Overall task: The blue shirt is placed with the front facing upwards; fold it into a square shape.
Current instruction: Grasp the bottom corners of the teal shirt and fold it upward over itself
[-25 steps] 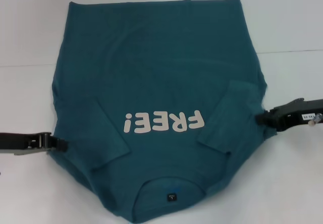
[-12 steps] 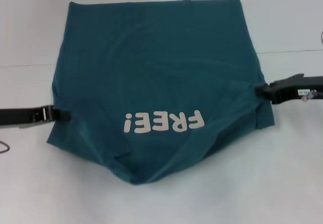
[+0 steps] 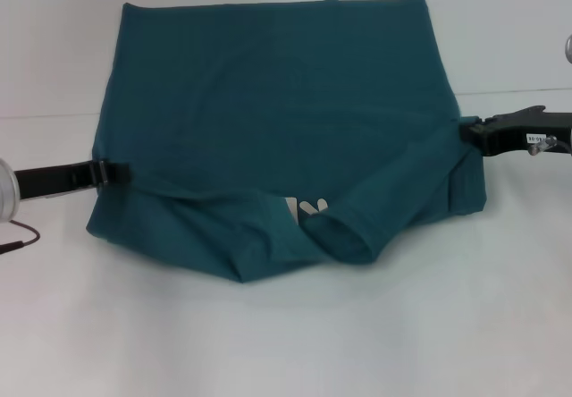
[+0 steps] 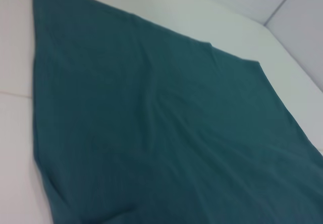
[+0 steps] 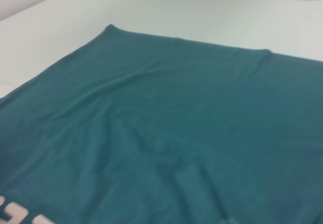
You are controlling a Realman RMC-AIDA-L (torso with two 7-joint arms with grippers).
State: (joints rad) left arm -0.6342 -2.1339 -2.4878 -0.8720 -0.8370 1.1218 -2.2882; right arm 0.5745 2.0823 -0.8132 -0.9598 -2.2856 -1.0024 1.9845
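While the blue shirt (image 3: 277,120) lies spread on the white table (image 3: 286,343), its near part is seen rolled up and over toward the far hem, so that only a scrap of the white lettering (image 3: 307,207) shows at the fold. The left gripper (image 3: 123,173) is held at the shirt's left edge, its fingers closed on the fabric there. The right gripper (image 3: 465,131) is held at the right edge, likewise pinched shut on the cloth. Between them the lifted fabric sags in a loose roll. In both wrist views, teal cloth over the table is shown, with part of the white lettering in the right one.
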